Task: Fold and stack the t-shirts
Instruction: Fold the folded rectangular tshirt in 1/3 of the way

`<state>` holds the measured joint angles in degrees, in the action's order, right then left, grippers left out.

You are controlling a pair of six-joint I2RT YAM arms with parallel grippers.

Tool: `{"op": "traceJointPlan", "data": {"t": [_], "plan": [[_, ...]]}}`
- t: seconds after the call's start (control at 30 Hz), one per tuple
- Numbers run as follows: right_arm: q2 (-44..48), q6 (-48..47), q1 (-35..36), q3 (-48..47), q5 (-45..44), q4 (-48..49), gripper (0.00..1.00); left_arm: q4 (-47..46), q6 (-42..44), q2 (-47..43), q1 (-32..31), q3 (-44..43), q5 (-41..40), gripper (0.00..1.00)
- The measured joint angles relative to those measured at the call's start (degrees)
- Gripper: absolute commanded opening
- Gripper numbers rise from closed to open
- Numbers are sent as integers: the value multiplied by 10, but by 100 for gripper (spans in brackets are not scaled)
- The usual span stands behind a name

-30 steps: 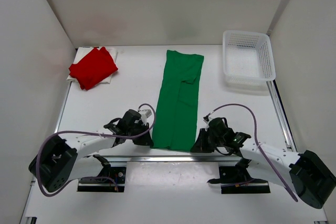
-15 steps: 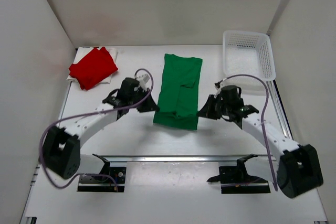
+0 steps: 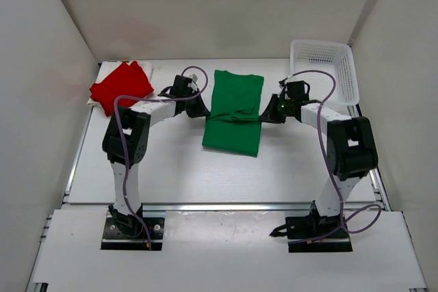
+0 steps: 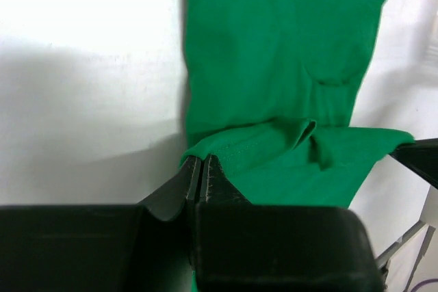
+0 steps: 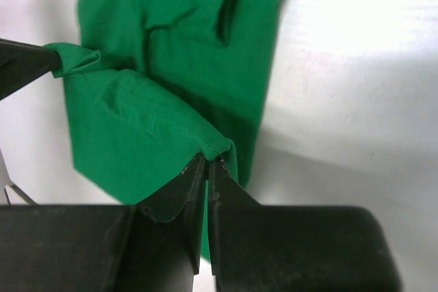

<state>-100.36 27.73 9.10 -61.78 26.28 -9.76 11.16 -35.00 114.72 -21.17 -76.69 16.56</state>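
The green t-shirt point(image 3: 234, 111) lies in the middle of the table, its near end lifted and carried over its far half. My left gripper point(image 3: 202, 113) is shut on the hem's left corner point(image 4: 200, 152). My right gripper point(image 3: 265, 115) is shut on the hem's right corner point(image 5: 217, 147). Both hold the hem taut between them above the cloth. The red t-shirt point(image 3: 121, 87) lies folded at the far left, on top of the cream-white t-shirt point(image 3: 146, 69), of which only an edge shows.
A white mesh basket point(image 3: 323, 75) stands at the far right corner, just behind my right arm. White walls close the table in on three sides. A metal rail point(image 3: 226, 206) runs across the near edge.
Both grippers have carried the green t-shirt's near hem away from the near edge toward the far end, so the long strip now lies doubled over and about two thirds as long.
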Motion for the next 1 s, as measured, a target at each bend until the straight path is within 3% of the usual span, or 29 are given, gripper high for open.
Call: {"op": "traceJointPlan", "data": {"t": [0.1, 0.2, 0.27, 0.4, 0.43, 0.5, 0.57, 0.7, 0.83, 1.0], "plan": [[-48, -2, -3, -28, 2, 1, 0, -2, -7, 37, 0, -31, 5, 13], [-69, -2, -3, -38, 1, -4, 9, -13, -16, 46, -1, -38, 5, 30], [-76, -4, -3, -54, -1, -14, 25, -29, -25, 43, 0, -35, 6, 43], [-57, -12, -2, -67, -21, -18, 38, -66, -46, -1, 2, 12, 6, 42], [-41, -13, 0, -59, -29, -17, 36, -72, -50, -22, 3, 31, 5, 42], [7, -17, 6, -29, -47, -4, 13, -91, -56, -71, 2, 74, 4, 39], [56, -18, 16, 3, -57, 3, 0, -131, -67, -127, 0, 129, 5, 37], [71, -23, 75, 18, -59, 30, 0, -194, -80, -194, -24, 238, 4, 35], [32, -25, 138, 26, -59, 43, 0, -210, -80, -158, -50, 297, 17, 33], [35, -20, 173, 114, -70, 67, 0, -249, -80, -150, -50, 350, 33, 33]]}}
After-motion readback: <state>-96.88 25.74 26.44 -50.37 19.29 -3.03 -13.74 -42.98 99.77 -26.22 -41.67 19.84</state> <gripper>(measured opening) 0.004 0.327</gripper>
